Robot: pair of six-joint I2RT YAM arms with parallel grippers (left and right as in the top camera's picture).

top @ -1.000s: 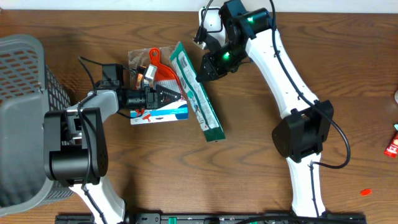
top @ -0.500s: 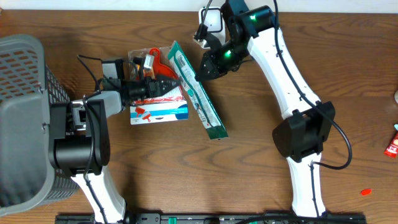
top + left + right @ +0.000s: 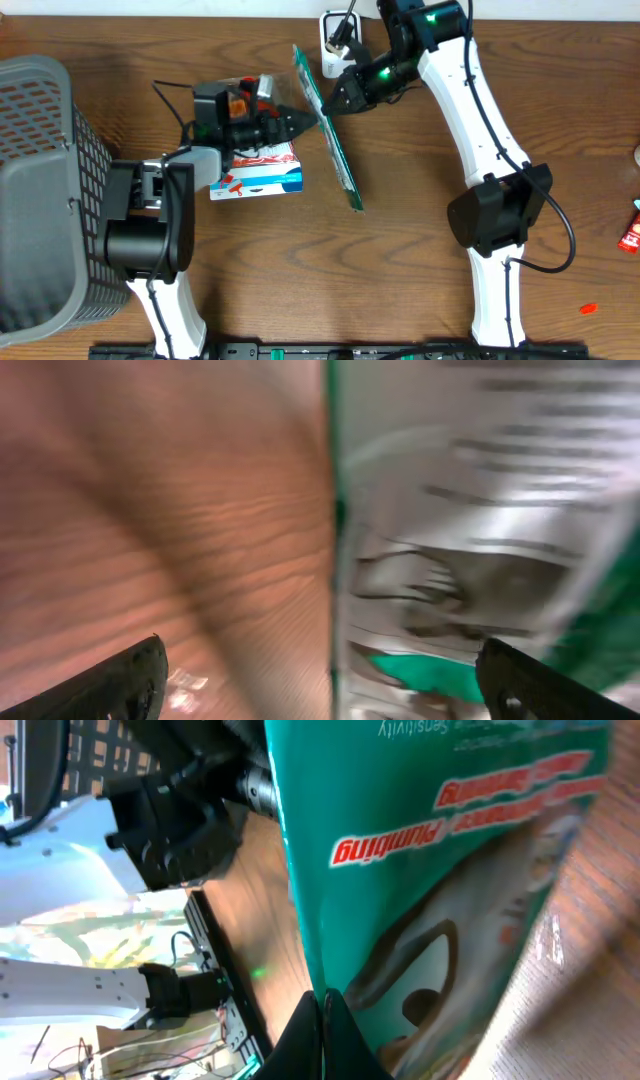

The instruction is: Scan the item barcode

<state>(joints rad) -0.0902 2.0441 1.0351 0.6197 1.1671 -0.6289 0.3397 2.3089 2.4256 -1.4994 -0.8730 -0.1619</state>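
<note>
Gripping one green box (image 3: 335, 150) on edge: right pincer (image 3: 334, 102) clamped | left pincer (image 3: 305, 118) spread wide | one basket (image 3: 30, 90)

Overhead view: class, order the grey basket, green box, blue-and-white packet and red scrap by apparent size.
Largest: grey basket.
Then green box and blue-and-white packet, too close to rank, the box being tilted on edge.
Smallest: red scrap.
</note>
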